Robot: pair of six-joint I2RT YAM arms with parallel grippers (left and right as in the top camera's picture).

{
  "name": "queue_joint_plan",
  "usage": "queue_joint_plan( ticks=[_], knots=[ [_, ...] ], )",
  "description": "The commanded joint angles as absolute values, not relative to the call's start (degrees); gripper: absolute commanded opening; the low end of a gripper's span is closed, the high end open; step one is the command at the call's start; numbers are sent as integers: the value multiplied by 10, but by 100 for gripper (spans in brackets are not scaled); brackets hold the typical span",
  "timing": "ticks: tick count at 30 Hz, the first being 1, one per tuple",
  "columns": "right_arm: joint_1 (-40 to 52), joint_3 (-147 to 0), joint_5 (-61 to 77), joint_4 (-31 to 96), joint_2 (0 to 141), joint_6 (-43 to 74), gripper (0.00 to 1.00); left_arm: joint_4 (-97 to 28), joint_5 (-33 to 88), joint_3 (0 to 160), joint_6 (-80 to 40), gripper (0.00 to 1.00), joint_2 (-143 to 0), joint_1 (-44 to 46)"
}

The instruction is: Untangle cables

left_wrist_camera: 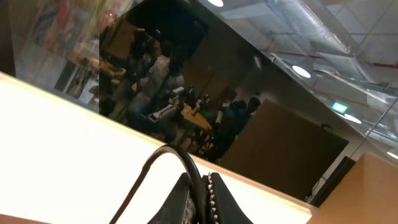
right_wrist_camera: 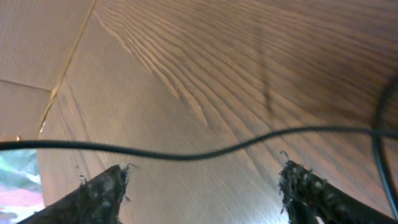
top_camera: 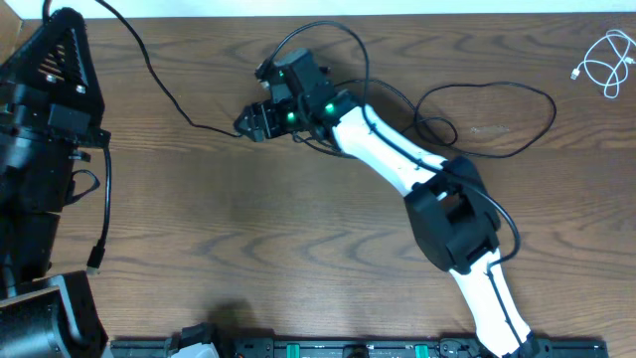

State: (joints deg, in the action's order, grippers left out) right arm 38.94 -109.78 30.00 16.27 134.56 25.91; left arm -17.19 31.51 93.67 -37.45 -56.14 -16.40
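The right claw [right_wrist_camera: 204, 173] is hanging open near twelve o'clock on the bench [top_camera: 248, 229], its fingertips facing the black cable [right_wrist_camera: 186, 155] without pinching it, probably lining up a grab. The white cable [top_camera: 606, 68] is lying coiled well apart at two o'clock. The left claw [left_wrist_camera: 204, 190] is sitting shut at nine o'clock, pointing up out of the way.

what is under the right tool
The thin black cable crosses the wooden table below the open right tool. From overhead, the white arm covers part of that cable.
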Motion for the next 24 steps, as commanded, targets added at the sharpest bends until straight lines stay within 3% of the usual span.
queue_joint_plan(
  ticks=[1,8,13,24],
  knots=[
    [390,-1105,302,142,1358,241,79,-178,326,941,-362,7,-557,-167],
    [401,-1105,340,139,1366,26,71,-178,326,941,-356,7,-558,-167],
    [402,-1105,456,175,1367,-182,74,-180,326,941,-356,7,-561,-167],
    [421,-1105,399,85,1398,-208,71,-197,326,941,-357,7,-569,-167]
  ],
)
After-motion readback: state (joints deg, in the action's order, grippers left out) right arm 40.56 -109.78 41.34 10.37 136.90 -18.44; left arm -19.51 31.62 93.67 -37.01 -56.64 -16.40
